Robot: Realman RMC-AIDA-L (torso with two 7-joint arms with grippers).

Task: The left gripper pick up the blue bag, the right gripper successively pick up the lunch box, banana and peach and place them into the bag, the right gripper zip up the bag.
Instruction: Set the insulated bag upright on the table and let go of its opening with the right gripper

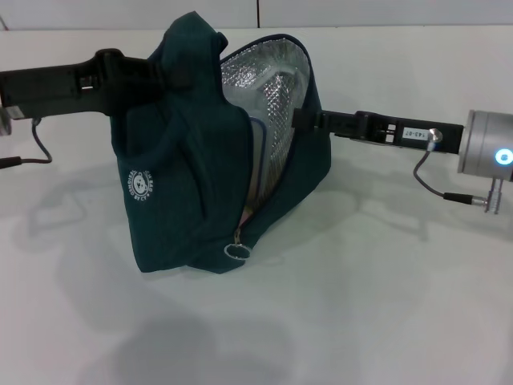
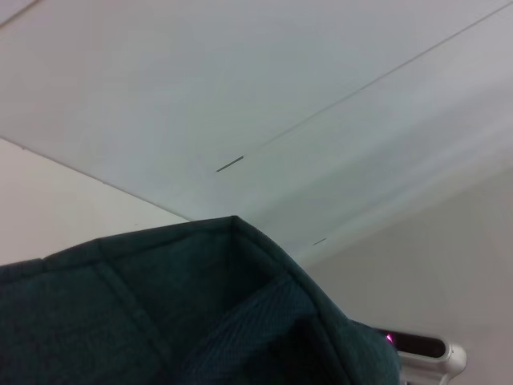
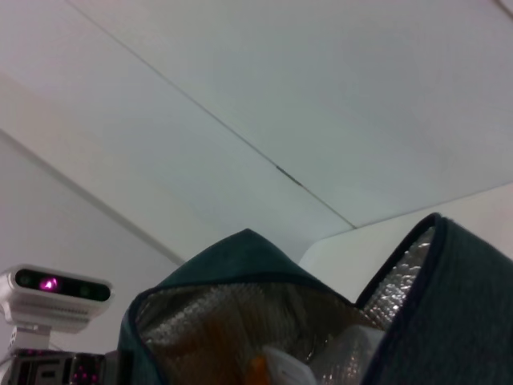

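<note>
The blue bag (image 1: pixel 176 184) stands tilted on the white table (image 1: pixel 385 305), its top fabric bunched over my left gripper (image 1: pixel 164 74), which reaches in from the left and is shut on it. The mouth gapes, showing the silver lining (image 1: pixel 268 88). The zipper ring (image 1: pixel 237 251) hangs low at the front. My right gripper (image 1: pixel 300 119) is against the bag's right rim. In the right wrist view the bag (image 3: pixel 473 305) holds an orange bit (image 3: pixel 257 367), probably the banana, beside a pale clear edge (image 3: pixel 290 370), probably the lunch box. The peach is hidden.
A grey cable (image 1: pixel 429 180) loops under the right wrist, and a black one (image 1: pixel 36 148) hangs from the left arm. The other arm's white wrist camera (image 3: pixel 56 290) shows behind the bag in each wrist view. The lower part of the left wrist view is filled by bag fabric (image 2: pixel 160 321).
</note>
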